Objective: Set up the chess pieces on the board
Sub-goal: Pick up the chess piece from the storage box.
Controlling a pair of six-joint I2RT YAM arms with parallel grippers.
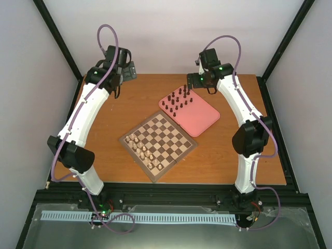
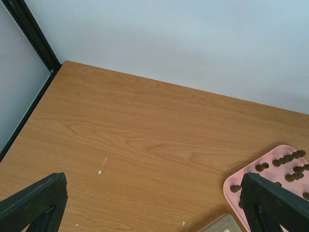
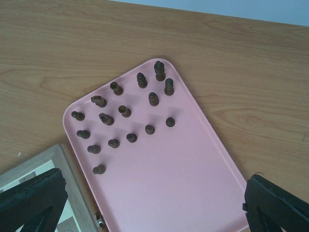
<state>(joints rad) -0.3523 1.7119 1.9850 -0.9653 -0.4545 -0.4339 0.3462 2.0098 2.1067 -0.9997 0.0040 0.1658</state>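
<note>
- Currently the pieces [image 3: 124,111] stand clustered on the tray [image 3: 183,193], beside the board [image 1: 174,136].
- Right fingers [image 3: 29,200] hang spread and empty above them; left fingers [image 2: 34,203] likewise, over the tabletop [image 2: 145,135].
- Tight rows, some perhaps leaning: neighbours could topple.

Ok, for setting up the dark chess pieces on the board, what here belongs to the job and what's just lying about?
Job:
- dark chess pieces, all on the pink tray
- chessboard

Lying about:
- pink tray itself
- pale chessmen, already on the chessboard
</note>
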